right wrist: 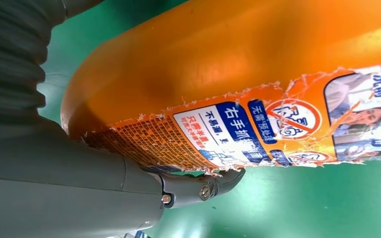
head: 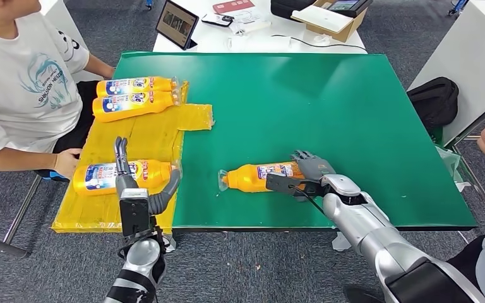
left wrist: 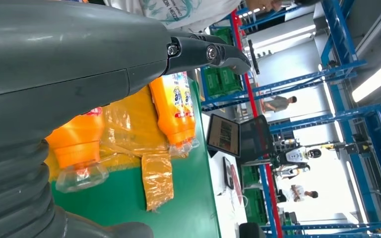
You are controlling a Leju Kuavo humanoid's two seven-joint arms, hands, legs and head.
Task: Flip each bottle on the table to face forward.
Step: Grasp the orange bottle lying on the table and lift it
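Bottle (head: 260,176) lying on green table (head: 328,107), with open right hand (head: 309,172) at it.

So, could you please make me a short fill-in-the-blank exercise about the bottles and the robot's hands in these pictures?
1. The number of orange bottles lying on the yellow plastic sheet is ____.
2. The right hand is open at an orange bottle that lies on the ____ table.
3. The left hand is over the bottle nearest the seated ____.

Missing words: three; green; person
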